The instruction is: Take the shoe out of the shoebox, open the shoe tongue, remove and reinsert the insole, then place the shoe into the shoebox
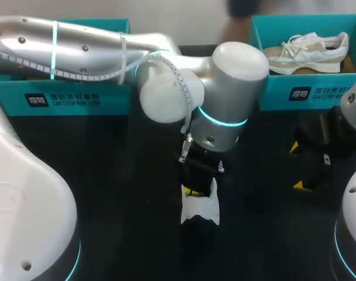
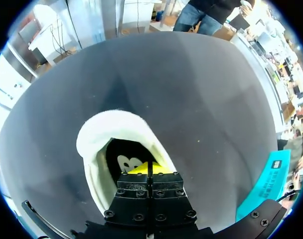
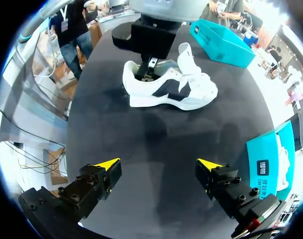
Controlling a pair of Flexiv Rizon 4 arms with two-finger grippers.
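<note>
The shoe lies mid-worktop, with the left gripper inside its opening. Along the far edge stand the left shoebox and the right shoebox, which holds a second shoe. The right gripper is near the right edge.

A white shoe with a black side panel stands upright on the dark worktop, tongue raised, black insole inside, well apart from the teal shoebox.

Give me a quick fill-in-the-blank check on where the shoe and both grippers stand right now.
1. The white shoe stands on the black ___.
2. The left gripper has its yellow tips inside the ___.
3. The right gripper is ___, with nothing between its fingers.
Missing words: table; shoe; open.
</note>
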